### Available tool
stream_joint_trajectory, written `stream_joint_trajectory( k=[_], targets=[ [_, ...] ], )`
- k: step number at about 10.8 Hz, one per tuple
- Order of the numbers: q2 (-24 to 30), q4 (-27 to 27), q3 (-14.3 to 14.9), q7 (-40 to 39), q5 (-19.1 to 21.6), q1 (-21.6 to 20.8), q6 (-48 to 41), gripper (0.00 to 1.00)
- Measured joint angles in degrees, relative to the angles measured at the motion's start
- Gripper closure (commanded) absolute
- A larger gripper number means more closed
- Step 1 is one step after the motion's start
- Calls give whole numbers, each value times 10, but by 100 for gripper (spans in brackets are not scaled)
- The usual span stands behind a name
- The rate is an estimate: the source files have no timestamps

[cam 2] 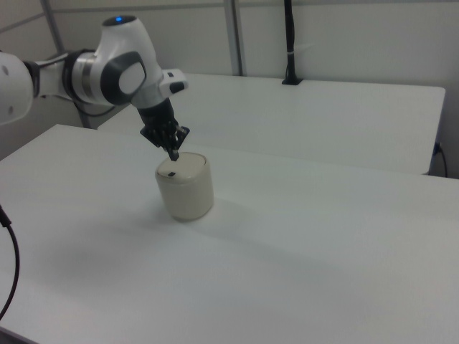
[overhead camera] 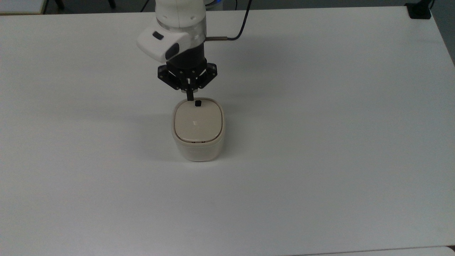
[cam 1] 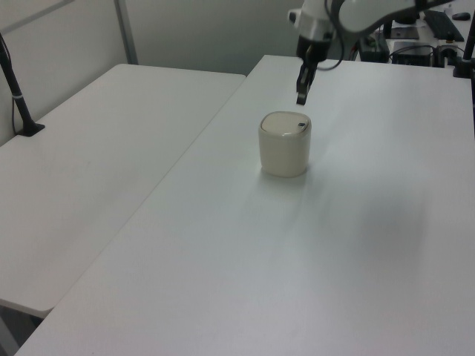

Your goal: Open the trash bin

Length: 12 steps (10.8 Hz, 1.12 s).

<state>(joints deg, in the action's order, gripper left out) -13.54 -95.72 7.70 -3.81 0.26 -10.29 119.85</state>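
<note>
1. Here the trash bin [overhead camera: 198, 129] stands upright near the middle of the white table [overhead camera: 320, 142], its beige lid [overhead camera: 198, 122] lying flat and closed.
2. The small black button [overhead camera: 198, 103] sits near the lid's far edge in the top view.
3. The arm [overhead camera: 181, 21] reaches in from the top view's upper edge, its wrist pointing steeply down.
4. The gripper [overhead camera: 190, 96] has its jaws pressed together into one narrow black tip.
5. That tip hangs just above the lid, close beside the button; in the right view the gripper [cam 2: 174, 153] sits over the lid's far-left part. Contact I cannot tell.
6. In the left view the gripper [cam 1: 300, 97] hovers apart from the bin's [cam 1: 284, 144] top.
</note>
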Motion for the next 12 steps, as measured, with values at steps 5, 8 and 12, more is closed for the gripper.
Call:
stream_joint_trajectory(
  k=[5,8,12],
  targets=[
    [-56,19,-1,0,-1,-21,28,100],
    [-47,27,3,0,-1,-18,26,71],
    [57,29,13,-1,-1,20,-132,0]
  ],
)
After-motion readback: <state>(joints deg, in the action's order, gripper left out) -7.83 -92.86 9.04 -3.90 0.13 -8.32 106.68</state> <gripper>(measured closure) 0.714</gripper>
